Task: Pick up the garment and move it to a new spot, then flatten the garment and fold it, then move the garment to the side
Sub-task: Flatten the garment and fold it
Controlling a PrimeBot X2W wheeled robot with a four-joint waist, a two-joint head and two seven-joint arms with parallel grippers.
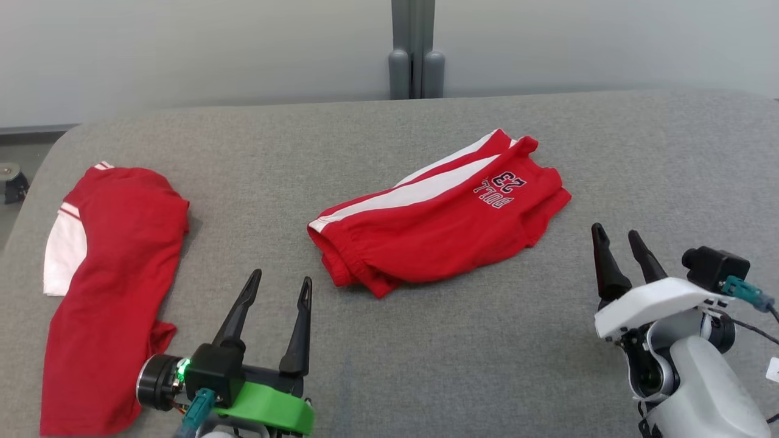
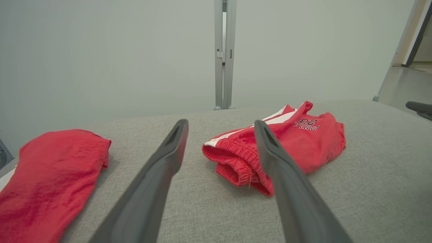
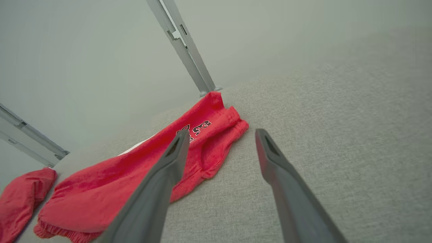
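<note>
Red shorts (image 1: 438,225) with white side stripes and a dark "BULL 23" print lie crumpled at the middle of the grey fabric table (image 1: 487,353). My left gripper (image 1: 282,277) stands open and empty near the front edge, just left of the shorts' waistband, apart from it. My right gripper (image 1: 616,230) is open and empty too, a short way right of the shorts' leg end. Past my left gripper (image 2: 220,122) in the left wrist view, the elastic waistband of the shorts (image 2: 303,141) faces me. Seen from the right wrist, the shorts (image 3: 101,189) lie left of my right gripper (image 3: 221,131).
A second red garment with a white sleeve (image 1: 115,292) lies lengthwise at the table's left edge, close to my left wrist. It shows too as a red garment (image 2: 50,168) at the left in the left wrist view. A grey post (image 1: 415,48) stands behind the table against the pale wall.
</note>
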